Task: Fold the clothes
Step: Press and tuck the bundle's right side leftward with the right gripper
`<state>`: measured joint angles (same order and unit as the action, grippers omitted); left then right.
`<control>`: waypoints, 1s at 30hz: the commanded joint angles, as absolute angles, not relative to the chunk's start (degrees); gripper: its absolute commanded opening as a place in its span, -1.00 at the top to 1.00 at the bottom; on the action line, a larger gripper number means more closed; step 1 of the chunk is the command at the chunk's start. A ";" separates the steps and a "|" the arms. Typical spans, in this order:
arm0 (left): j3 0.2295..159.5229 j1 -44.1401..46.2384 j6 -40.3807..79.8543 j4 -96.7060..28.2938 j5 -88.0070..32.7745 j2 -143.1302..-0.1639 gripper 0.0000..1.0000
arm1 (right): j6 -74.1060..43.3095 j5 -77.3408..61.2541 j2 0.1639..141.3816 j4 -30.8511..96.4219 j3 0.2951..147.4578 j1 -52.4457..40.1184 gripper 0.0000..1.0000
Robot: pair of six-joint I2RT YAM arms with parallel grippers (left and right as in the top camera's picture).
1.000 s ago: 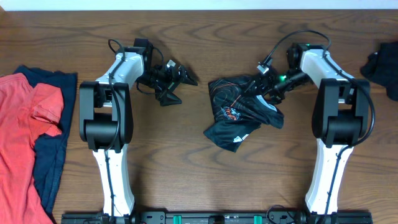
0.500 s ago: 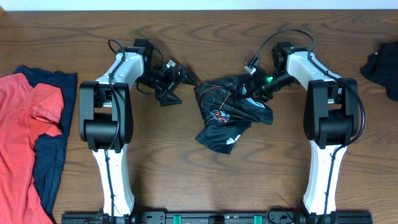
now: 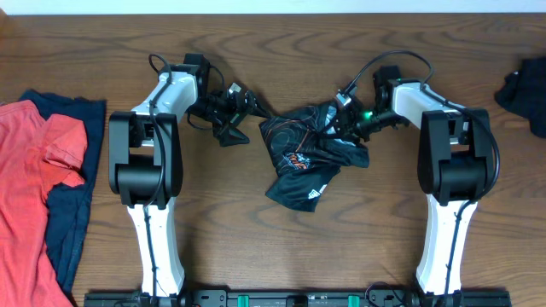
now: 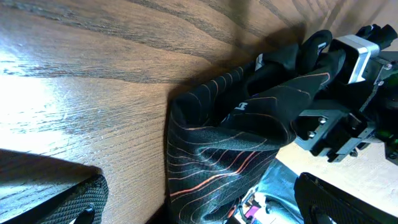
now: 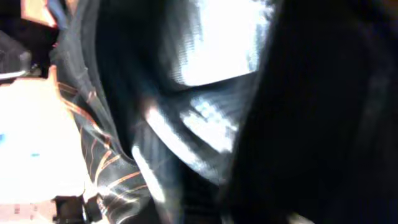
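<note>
At your far left the red top (image 3: 34, 162) lies flat over the navy top (image 3: 72, 222), both well apart from the work. Next comes the left gripper (image 3: 249, 124), its 2 fingers spread wide and empty, pointed at the near edge of the black jersey (image 3: 307, 158). The jersey sits crumpled in a heap on the table (image 3: 256, 256) between the 2 arms. The right gripper (image 3: 345, 124) is buried in the jersey's upper right folds. Cloth fills its wrist view, so you cannot tell whether its fingers have closed on fabric. At the far right edge lies another dark garment (image 3: 525, 94).

You are at the opening step, I judge: getting hold of the jersey so it can be spread flat, with no fold made yet. The next move calls for the right gripper to close on the jersey and drag it up and to the right. That pull should help to lay the thin cloth smooth without bunching it tighter.

As for writing, the jersey shows an orange logo (image 3: 299, 159) and a small white mark (image 3: 317, 193), both too small to read.
</note>
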<state>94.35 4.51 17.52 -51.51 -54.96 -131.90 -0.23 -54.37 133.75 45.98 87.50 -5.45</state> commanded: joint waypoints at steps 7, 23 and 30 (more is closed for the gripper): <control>92.05 4.51 15.44 -51.83 -47.16 -135.85 -0.96 | -8.60 -36.82 137.05 43.07 85.95 -7.40 0.97; 92.05 4.51 15.44 -51.59 -47.13 -135.85 -0.96 | -5.52 -17.34 136.09 61.87 110.74 -9.37 0.97; 92.05 4.51 15.44 -51.33 -47.13 -135.85 -0.96 | -5.72 -10.09 136.07 66.67 119.50 -9.61 0.97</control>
<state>94.35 4.51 17.50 -51.46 -54.96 -131.90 -6.46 -16.05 135.50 65.98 116.64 -9.10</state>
